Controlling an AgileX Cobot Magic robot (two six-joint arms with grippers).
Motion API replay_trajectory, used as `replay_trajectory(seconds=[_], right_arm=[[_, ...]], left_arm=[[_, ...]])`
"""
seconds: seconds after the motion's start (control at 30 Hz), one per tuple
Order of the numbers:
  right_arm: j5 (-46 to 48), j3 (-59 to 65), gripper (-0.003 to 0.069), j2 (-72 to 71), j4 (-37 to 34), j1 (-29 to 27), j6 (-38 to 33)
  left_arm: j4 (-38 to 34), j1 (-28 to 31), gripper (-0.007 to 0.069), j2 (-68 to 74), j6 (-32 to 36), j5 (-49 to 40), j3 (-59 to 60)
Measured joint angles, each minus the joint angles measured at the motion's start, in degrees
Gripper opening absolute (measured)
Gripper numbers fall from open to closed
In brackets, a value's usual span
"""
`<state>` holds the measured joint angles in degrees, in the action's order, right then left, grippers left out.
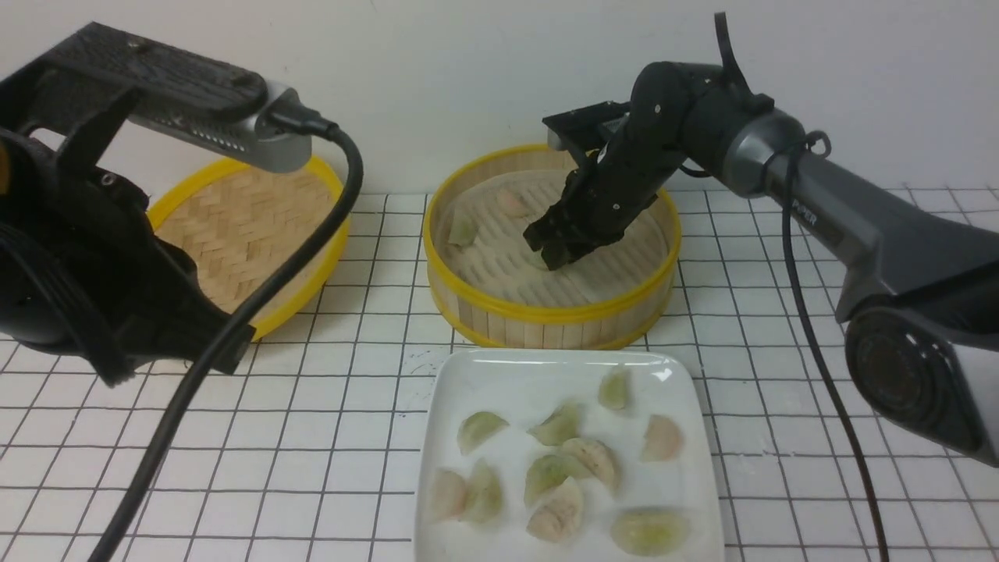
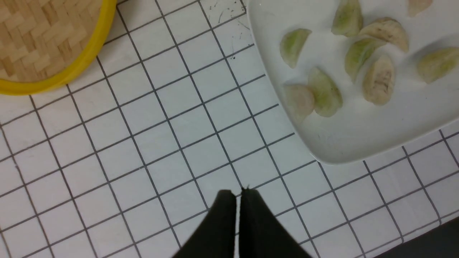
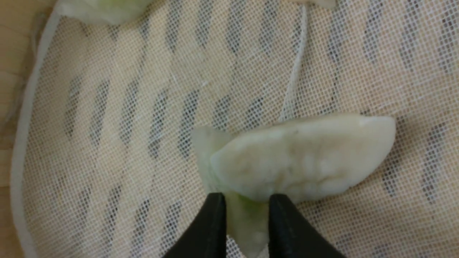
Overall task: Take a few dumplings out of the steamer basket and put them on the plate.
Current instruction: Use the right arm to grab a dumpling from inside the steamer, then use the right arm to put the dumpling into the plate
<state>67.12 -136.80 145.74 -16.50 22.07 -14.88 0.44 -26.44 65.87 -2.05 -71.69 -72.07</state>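
Note:
My right gripper (image 1: 558,251) reaches down into the steamer basket (image 1: 546,314). In the right wrist view its two black fingers (image 3: 287,222) press on both sides of a pale green dumpling (image 3: 247,222), just over the mesh liner. A paler dumpling (image 3: 304,161) lies against the held one. Two more dumplings (image 1: 463,229) rest near the basket's far left wall. The white plate (image 1: 468,375) in front of the basket carries several dumplings (image 1: 558,425). My left gripper (image 2: 238,193) hovers shut and empty over the tiled table, beside the plate's corner (image 2: 322,150).
The woven, yellow-rimmed lid (image 1: 242,234) lies flat to the left of the basket, behind my left arm (image 1: 94,257). A thick black cable (image 1: 234,328) hangs from the left arm across the table. The right arm reaches in from the right edge.

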Motion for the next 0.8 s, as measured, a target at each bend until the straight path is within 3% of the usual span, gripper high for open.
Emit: replay_trajectory(seconds=[0.37, 0.6, 0.67, 0.8], right_arm=[[4.42, -5.14, 0.0127, -5.52, 3.41, 0.11, 5.37], [4.3, 18.64, 0.0127, -23.74, 2.59, 0.11, 5.21], [4.3, 30.12, 0.0127, -30.63, -0.3, 0.11, 4.8], [4.36, 41.06, 0.0127, -35.32, -4.85, 0.39, 4.66]], left_arm=[[1.67, 0.0, -0.0006, 0.0, -0.87, 0.0, 0.0], [2.5, 0.0, -0.0006, 0.0, -1.4, 0.0, 0.0], [2.5, 0.0, -0.0006, 0.0, -1.46, 0.0, 0.0], [2.55, 0.0, -0.0006, 0.0, -1.46, 0.0, 0.0]])
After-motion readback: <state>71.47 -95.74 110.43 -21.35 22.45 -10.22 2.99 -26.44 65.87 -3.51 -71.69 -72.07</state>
